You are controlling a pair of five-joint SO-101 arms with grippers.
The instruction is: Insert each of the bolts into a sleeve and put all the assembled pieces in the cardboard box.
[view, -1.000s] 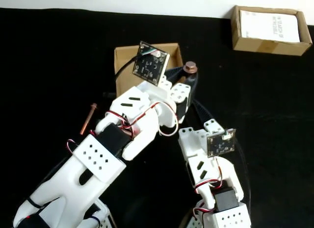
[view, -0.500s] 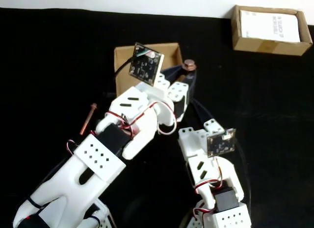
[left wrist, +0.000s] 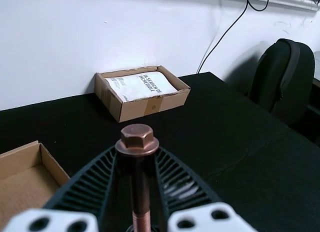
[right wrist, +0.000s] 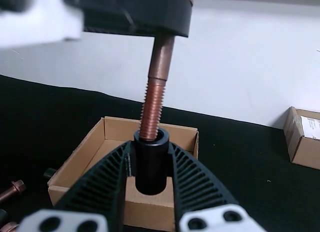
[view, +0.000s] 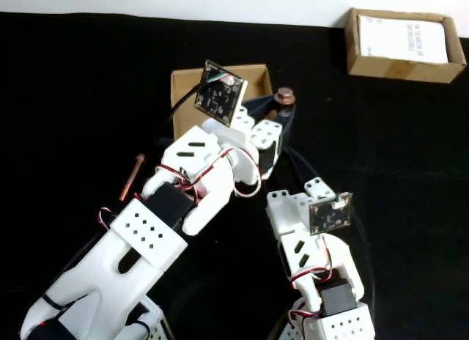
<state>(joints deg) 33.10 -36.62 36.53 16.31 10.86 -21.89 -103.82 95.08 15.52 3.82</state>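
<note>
Two white robot arms work over a black table [view: 88, 76]. The left gripper [left wrist: 137, 159] is closed on a copper bolt [left wrist: 137, 138] and holds it upright by the shank, with the hexagonal head standing above the dark ribbed fingers [left wrist: 95, 177]. Right below it, the right gripper [right wrist: 150, 154] is clamped around a short black sleeve [right wrist: 150, 168], which stands upright with its opening facing up. The bolt's threaded tip sits in the sleeve's mouth, while most of the thread shows above the rim; how deep the tip goes cannot be seen. Both parts are held in the air, clear of the table. The open cardboard box [view: 185, 82] sits at the middle of the table toward the far side, beyond the sleeve, and from above the bolt head shows just beside the box's right edge. A loose bolt [view: 132, 177] lies on the table to the left, near the left arm. A second box [view: 399, 67] with a white booklet inside sits at the far right corner, well apart from the arms.
</note>
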